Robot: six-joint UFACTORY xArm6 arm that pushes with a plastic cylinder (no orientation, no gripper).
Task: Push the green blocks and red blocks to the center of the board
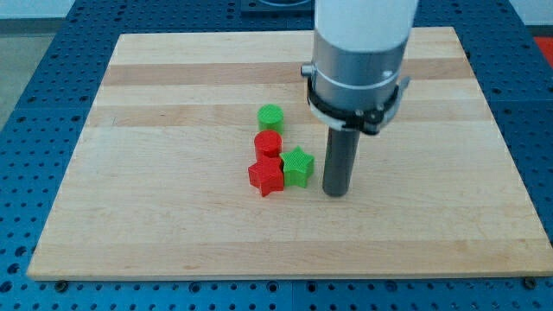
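Four blocks cluster near the middle of the wooden board (173, 233). A green round block (270, 117) is at the top of the cluster. A red round block (268, 144) sits just below it. A red star block (266, 176) lies at the bottom left, touching a green star block (298, 166) on its right. My tip (334, 192) rests on the board just to the right of the green star, a small gap apart from it.
The arm's wide grey body (359, 52) hangs over the board's upper right part and hides the board behind it. A blue perforated table (34, 104) surrounds the board.
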